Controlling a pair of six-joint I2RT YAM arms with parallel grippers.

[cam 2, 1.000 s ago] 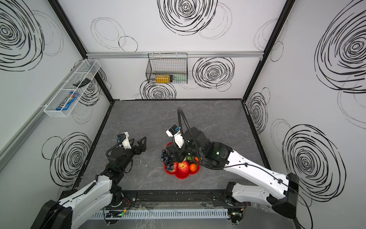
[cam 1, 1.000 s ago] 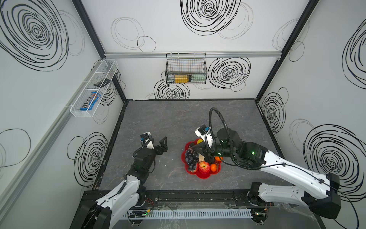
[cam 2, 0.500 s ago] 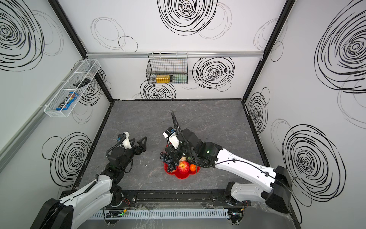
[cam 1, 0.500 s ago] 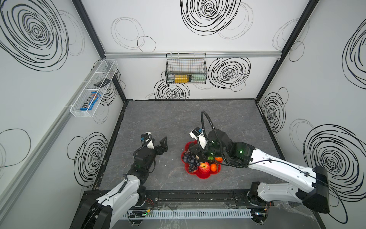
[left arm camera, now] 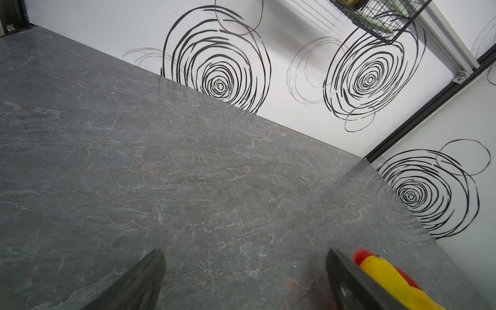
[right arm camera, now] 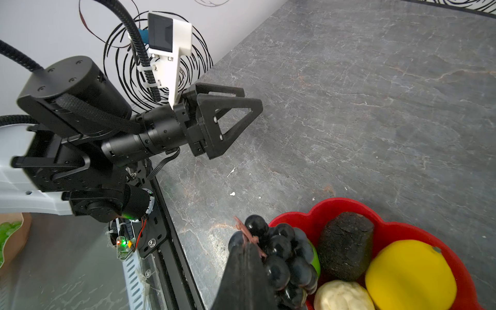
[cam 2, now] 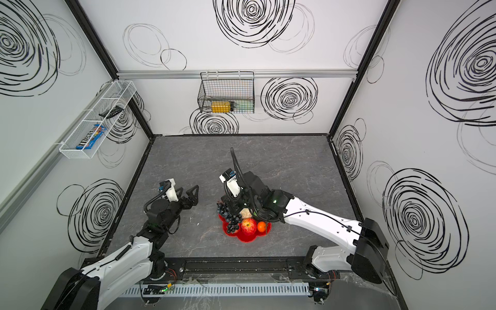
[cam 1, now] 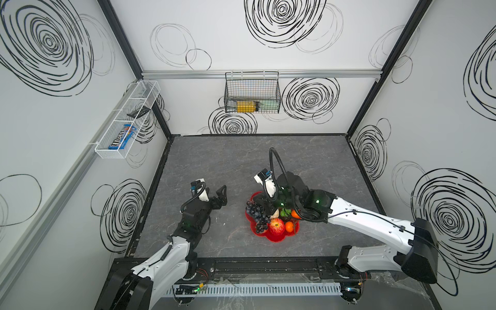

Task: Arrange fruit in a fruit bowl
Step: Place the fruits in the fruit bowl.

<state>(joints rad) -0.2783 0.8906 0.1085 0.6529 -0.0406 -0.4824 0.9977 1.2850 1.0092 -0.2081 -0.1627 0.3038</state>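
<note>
The red flower-shaped fruit bowl (cam 1: 271, 236) (cam 2: 247, 237) sits on the grey table near its front. It holds a red apple (cam 1: 276, 226), tangerines (cam 1: 289, 226), a lime (cam 1: 285, 212), a dark avocado (right arm camera: 346, 247), a yellow lemon (right arm camera: 410, 273) and a beige piece (right arm camera: 343, 295). The black grape bunch (cam 1: 257, 215) (right arm camera: 284, 257) lies at the bowl's left rim. My right gripper (right arm camera: 245, 249) is shut on its brown stem. My left gripper (cam 1: 218, 197) (left arm camera: 244, 257) stands open and empty, left of the bowl, with the bowl's rim (left arm camera: 361, 255) just beyond one finger.
A black wire basket (cam 1: 252, 94) hangs on the back wall and a white wire shelf (cam 1: 126, 120) on the left wall, both well above the table (cam 1: 228, 161). The front rail (cam 1: 241, 265) runs below the bowl.
My right wrist has swung a little to the left over the bowl, still shut on the grape stem. The left arm has barely moved.
</note>
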